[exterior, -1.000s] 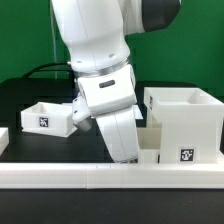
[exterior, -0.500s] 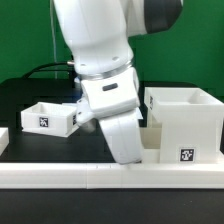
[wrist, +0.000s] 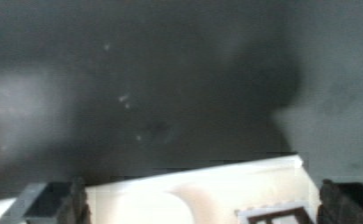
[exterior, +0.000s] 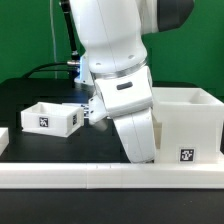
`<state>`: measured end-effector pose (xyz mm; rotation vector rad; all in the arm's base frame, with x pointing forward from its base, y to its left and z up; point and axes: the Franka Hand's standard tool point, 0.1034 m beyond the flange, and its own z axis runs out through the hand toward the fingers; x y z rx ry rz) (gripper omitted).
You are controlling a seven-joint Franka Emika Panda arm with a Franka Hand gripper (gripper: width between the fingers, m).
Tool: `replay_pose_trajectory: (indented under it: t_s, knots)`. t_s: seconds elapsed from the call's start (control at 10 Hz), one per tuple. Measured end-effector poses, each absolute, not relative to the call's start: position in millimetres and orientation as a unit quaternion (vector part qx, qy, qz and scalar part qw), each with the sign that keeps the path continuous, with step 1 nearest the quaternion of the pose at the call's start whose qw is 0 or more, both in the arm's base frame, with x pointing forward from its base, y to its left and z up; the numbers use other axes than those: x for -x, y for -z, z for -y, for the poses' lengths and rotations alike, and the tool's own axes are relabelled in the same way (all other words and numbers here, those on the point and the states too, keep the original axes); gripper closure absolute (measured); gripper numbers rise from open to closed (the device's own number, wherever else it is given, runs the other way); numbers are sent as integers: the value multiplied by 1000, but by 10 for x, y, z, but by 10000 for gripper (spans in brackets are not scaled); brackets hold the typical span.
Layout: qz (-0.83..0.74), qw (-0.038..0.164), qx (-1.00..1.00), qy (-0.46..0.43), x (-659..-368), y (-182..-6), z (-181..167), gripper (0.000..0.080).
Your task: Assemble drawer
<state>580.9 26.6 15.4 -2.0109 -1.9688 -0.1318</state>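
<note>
Now: claw (wrist: 199, 205) spread wide, gripping nothing, over a white tagged part (wrist: 192, 188); small drawer box (exterior: 45, 117) sits apart from big box (exterior: 190, 120) on bench (exterior: 18, 100).

The arm (exterior: 125, 95) covers the left side of the large open box (exterior: 190, 120), which the exterior view's right edge also crops. The wrist view is blurred, and the frame edge cuts its white panel (wrist: 187, 192), tag (wrist: 276, 214) and fingers (wrist: 53, 205).

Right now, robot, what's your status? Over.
Gripper open, a white part in front of it. Small drawer box outside the big casing, apart. Arm hides the gap between them.
</note>
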Motion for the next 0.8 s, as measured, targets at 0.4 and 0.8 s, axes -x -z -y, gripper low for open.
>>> replay_pose_trajectory:
  t_s: [0.4, 0.8]
  knots:
    - [696, 156, 700, 45, -5849, -201, 176, 150]
    - [679, 110, 725, 51, -5563, -501, 480, 150]
